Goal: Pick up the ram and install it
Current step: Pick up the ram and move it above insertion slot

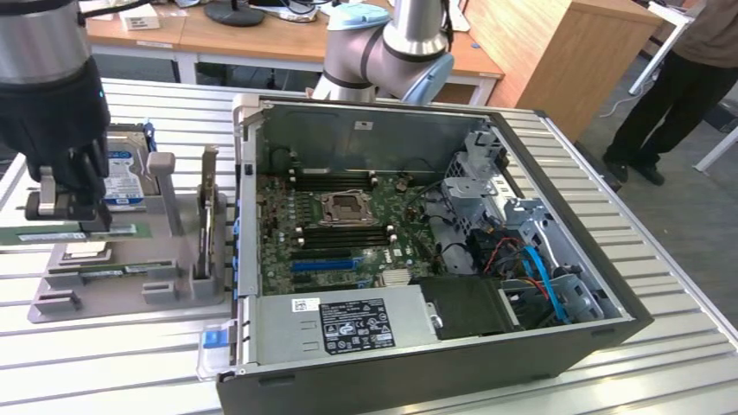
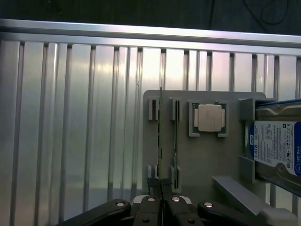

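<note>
Gripper [image 1: 67, 220] fingers clamped on long thin green circuit-board ram stick [image 1: 113, 232], at the exterior view's left, just above grey plastic tray [image 1: 127, 303]. I reckon pick-up's done; install into open black PC case [image 1: 485, 354], mid-frame, isn't.

Two ram sticks [image 2: 160, 141], one processor [image 2: 209, 117], one hard drive [image 2: 277, 146], one computer case [image 1: 461, 363]
</note>
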{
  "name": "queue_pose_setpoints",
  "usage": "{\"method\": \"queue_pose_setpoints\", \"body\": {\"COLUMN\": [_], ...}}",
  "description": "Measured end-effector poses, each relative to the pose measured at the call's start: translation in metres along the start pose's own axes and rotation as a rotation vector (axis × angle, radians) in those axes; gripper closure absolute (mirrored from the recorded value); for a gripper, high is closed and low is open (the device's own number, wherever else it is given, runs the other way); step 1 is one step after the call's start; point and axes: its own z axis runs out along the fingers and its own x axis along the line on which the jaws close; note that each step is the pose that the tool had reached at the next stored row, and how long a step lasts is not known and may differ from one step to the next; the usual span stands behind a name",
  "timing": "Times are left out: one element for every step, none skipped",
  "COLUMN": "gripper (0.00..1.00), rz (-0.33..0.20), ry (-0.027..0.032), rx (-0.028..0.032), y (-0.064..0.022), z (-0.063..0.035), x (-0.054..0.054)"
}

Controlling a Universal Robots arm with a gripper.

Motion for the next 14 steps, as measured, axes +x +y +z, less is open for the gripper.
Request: {"method": "queue_pose_setpoints", "body": {"gripper": [0.88,0.88,0.88,0.88,0.88,0.88,0.88,0.88,0.88,0.88,0.88,0.88,0.88,0.88], "rz": [0.000,0.000,0.000,0.000,0.000,0.000,0.000,0.000,0.000,0.000,0.000,0.000,0.000,0.000], "ry": [0.0000,0.0000,0.0000,0.0000,-0.0001,0.0000,0.0000,0.0000,-0.0001,0.0000,0.0000,0.0000,0.0000,0.0000], "rx": [0.0001,0.0001,0.0000,0.0001,0.0000,0.0000,0.0000,0.0000,0.0001,0.0000,0.0000,0.0000,0.0000,0.0000], "y": [0.0001,0.0002,0.0004,0.0004,0.0006,0.0007,0.0008,0.0009,0.0010,0.0011,0.0012,0.0013,0.0014,0.0015], "z": [-0.0031,-0.0064,-0.0096,-0.0128,-0.0160,-0.0192,-0.0222,-0.0250,-0.0277,-0.0304,-0.0332,-0.0360,-0.0387,-0.0414], "x": [0.000,0.000,0.000,0.000,0.000,0.000,0.000,-0.001,-0.001,-0.001,-0.001,-0.001,-0.001,-0.001]}}
